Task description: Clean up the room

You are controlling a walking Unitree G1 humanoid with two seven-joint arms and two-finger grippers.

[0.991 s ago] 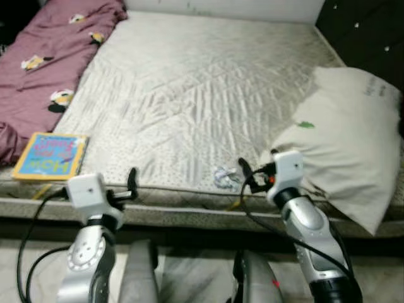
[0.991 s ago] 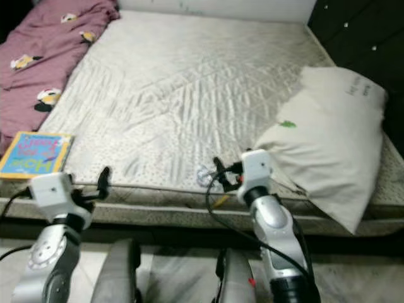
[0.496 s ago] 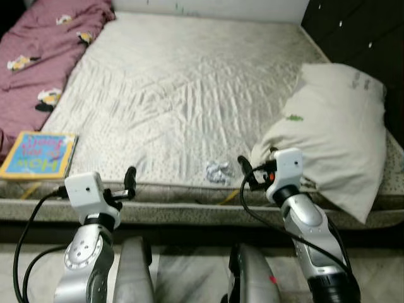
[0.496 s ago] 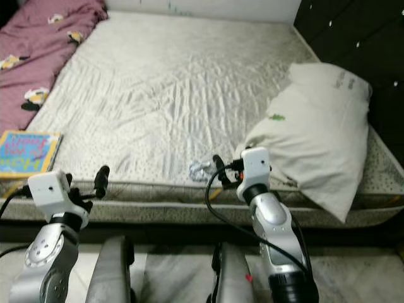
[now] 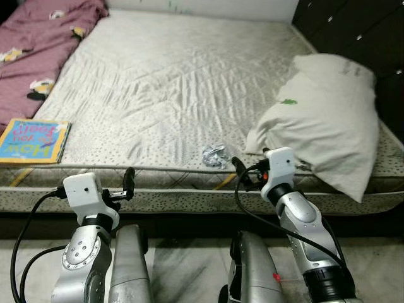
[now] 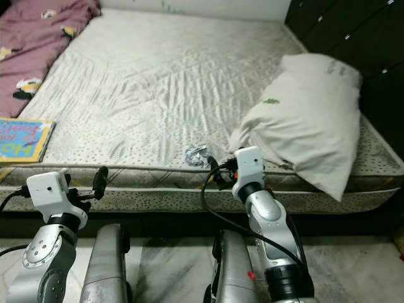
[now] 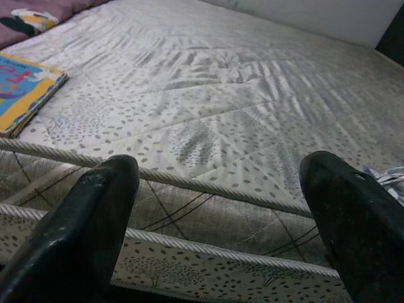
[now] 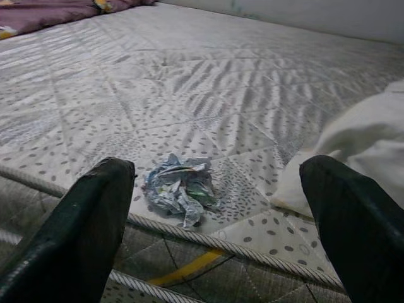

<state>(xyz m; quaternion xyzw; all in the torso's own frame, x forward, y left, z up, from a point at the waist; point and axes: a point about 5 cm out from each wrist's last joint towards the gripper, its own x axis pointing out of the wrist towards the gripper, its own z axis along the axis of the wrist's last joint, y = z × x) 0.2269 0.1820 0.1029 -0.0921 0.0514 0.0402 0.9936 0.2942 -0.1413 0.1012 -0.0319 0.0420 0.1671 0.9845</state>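
Note:
A crumpled silvery wrapper (image 5: 213,155) lies on the grey quilted mattress (image 5: 177,88) close to its front edge. My right gripper (image 5: 242,175) hovers open just in front of the bed edge. In the right wrist view the wrapper (image 8: 180,187) sits ahead between the fingers (image 8: 95,233), a little toward one side. My left gripper (image 5: 129,182) is open too, held before the bed edge further left, with nothing between its fingers (image 7: 88,227). A bright children's book (image 5: 33,140) rests at the mattress's front left corner.
A large white pillow (image 5: 322,126) leans on the bed's right side, right beside the right gripper. A purple blanket (image 5: 38,31) is bunched at the far left. A dark headboard stands to the right. Tiled floor (image 5: 189,265) lies below.
The whole picture has shifted, so the camera moved: the bed now sits a bit left and the wrapper slightly farther from the right gripper. Both grippers stay open.

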